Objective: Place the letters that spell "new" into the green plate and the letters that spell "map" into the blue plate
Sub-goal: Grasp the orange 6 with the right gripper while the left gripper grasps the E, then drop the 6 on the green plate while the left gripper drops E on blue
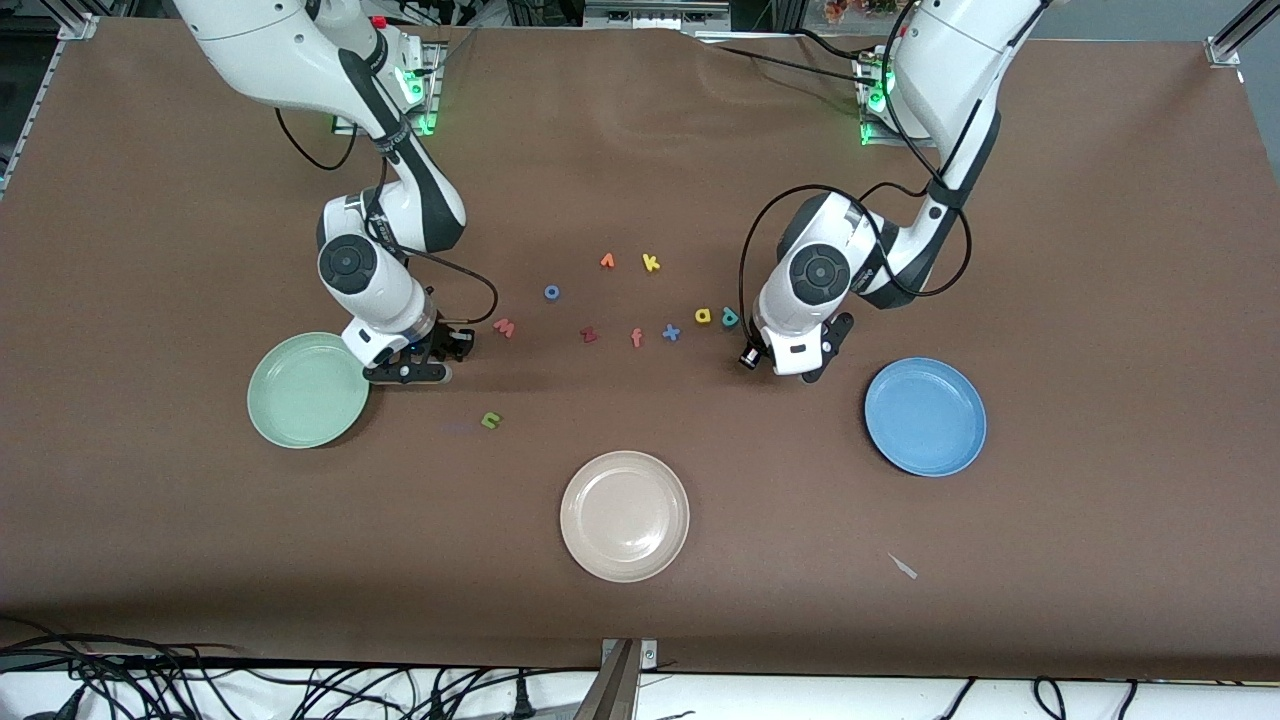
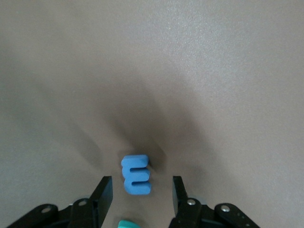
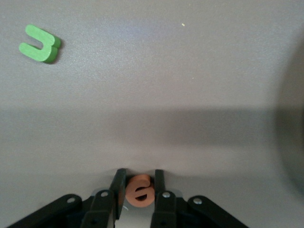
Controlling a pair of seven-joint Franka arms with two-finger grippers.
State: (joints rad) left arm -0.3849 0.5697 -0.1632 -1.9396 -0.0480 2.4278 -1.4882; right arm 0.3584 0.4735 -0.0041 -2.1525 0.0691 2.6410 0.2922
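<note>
Nearest the camera, the green n (image 1: 490,420) is seen lying at ten o'clock of the beige plate (image 1: 575,520). At three o'clock of the green plate (image 1: 300,400), the orange e (image 3: 140,191) is pinched tight in the right gripper (image 3: 140,173). At ten o'clock of the blue plate (image 1: 925,415), the blue m (image 2: 137,175) is straddled by the left gripper (image 2: 141,180), jaws apart with a gap left on each side.

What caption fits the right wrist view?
Right gripper shut on the orange e; green n lies on the table.
</note>
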